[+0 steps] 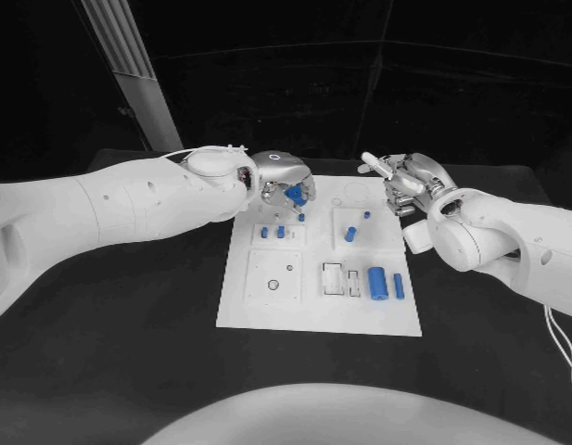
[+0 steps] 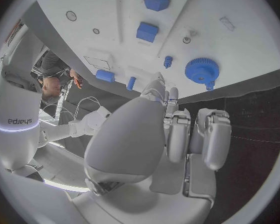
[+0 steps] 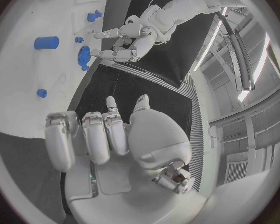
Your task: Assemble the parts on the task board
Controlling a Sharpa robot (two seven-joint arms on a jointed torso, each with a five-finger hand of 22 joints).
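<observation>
Assembly partly done; several parts loose on the board, left robot hand at the gear.

Nearest on the board (image 1: 266,311), which lies mid-tabletop (image 1: 125,315), two blue cylinders (image 1: 378,278) lie loose beside rectangular slots, judged not yet placed. Further back, two blocks (image 1: 273,232) and a peg (image 1: 349,234) sit on the board; whether seated cannot be told. At the far edge the left robot hand (image 1: 283,185) holds its fingers at the blue gear (image 2: 201,69), seemingly pinching it, though the contact is unclear. The right robot hand (image 1: 406,181) hovers beyond the far right corner, fingers apart, holding nothing. Most placements appear to remain. Legible writing: "sharpa" on the robot's arm, left wrist view.
</observation>
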